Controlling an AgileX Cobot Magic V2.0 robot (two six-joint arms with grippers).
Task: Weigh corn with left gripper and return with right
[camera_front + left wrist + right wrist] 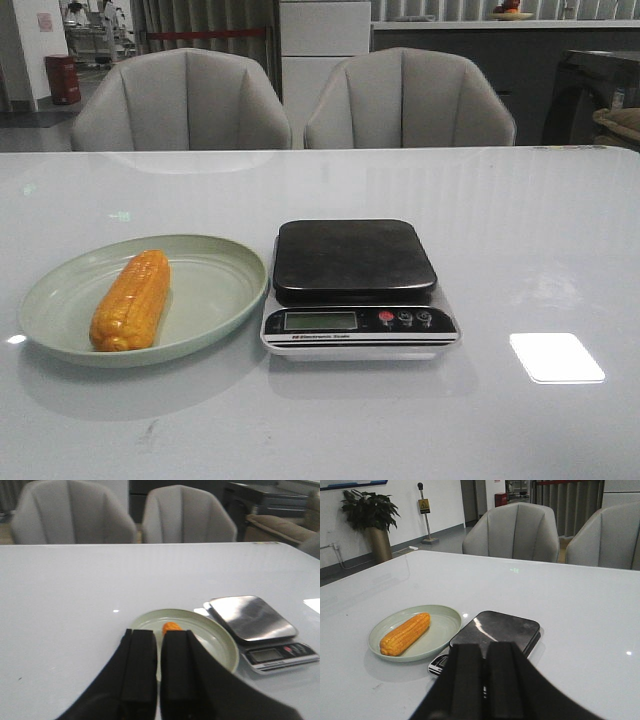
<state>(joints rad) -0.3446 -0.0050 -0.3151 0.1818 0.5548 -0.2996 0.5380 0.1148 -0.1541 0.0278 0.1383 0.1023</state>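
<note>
The orange-yellow corn (130, 300) lies lengthwise on the pale green plate (215, 285), left of the scale (352, 260). No gripper shows in the front view. In the left wrist view my left gripper (159, 633) is shut and empty, held back from and above the plate (217, 642). Only the corn's tip (171, 627) shows past its fingers. In the right wrist view my right gripper (485, 647) is shut and empty, above the table on the near side of the scale (505, 627). The corn (406, 633) on the plate (445, 622) is off to the side.
The scale's dark platform is bare, and its display and buttons (405, 318) face the table's front edge. The scale also shows in the left wrist view (252, 617). Two grey chairs (185, 100) stand behind the white table (520, 230).
</note>
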